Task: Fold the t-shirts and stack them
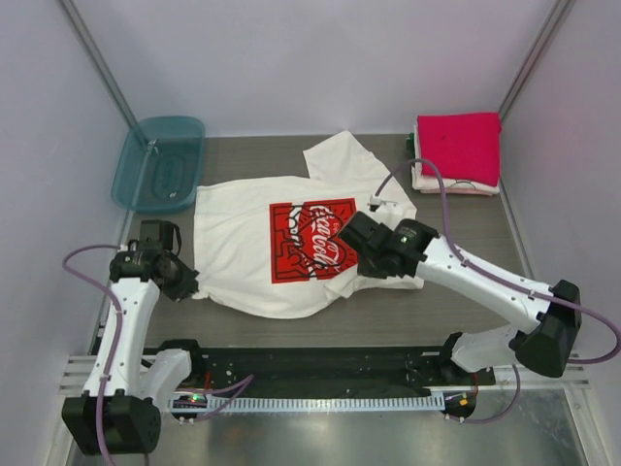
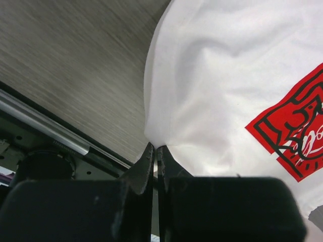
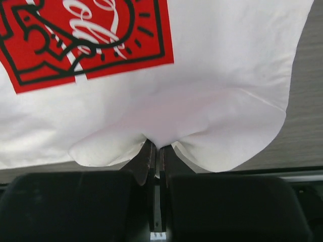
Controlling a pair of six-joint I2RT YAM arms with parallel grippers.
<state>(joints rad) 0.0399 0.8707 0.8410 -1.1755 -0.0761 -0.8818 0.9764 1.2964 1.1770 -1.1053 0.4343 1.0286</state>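
The tee [image 1: 243, 243] is pinched along its near side by the closed left gripper [image 2: 155, 151] and right gripper [image 3: 155, 147]; it should be carried level toward the far edge.

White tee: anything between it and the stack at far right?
No object visible. Bare table separates the tee from the stack; only the right arm's cable loops beside the stack. Left gripper and right gripper are each shut on the tee's edge.

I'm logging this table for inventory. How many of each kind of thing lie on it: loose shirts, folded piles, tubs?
loose shirt: 1
folded pile: 1
tub: 1
Total: 3
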